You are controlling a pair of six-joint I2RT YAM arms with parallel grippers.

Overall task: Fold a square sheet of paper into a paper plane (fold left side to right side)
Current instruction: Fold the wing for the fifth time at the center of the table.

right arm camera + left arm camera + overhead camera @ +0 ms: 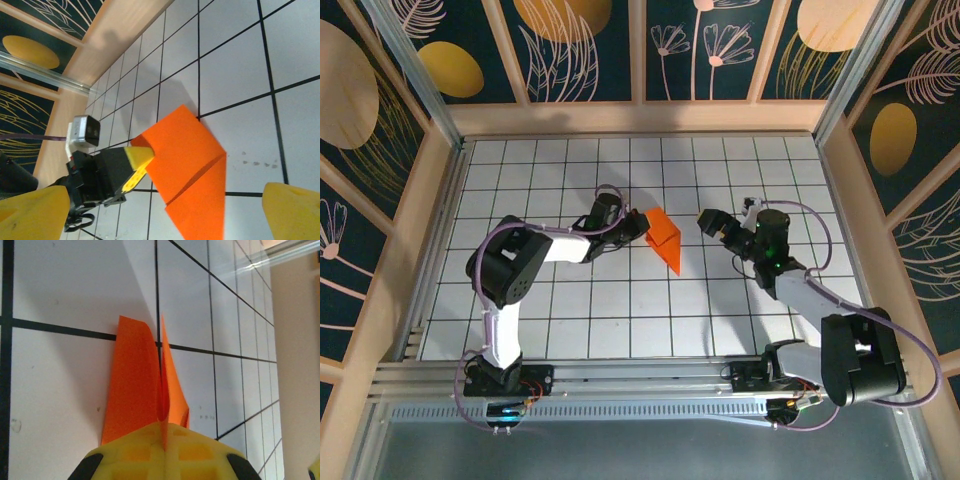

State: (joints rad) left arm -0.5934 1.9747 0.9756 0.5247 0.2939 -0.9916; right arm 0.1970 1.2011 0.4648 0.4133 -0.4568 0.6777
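Observation:
The square sheet of paper (666, 238) is a bright orange creased wedge lying mid-table, its point toward the near edge. My left gripper (638, 226) is shut on the wedge's left edge. In the left wrist view the yellow fingers (200, 455) pinch a thin orange flap (132, 380) that stands up between them. The right wrist view shows the wedge (200, 155) with a diagonal crease and the left gripper's yellow tip (140, 156) on its raised corner. My right gripper (712, 224) hangs open just right of the paper, with nothing between its fingers (292, 212).
The white grid table (570, 300) is ringed by a wooden rim (640, 115) and patterned walls. Both arm bases sit on the metal rail (640, 385) at the near edge. Bare grid lies all round the paper.

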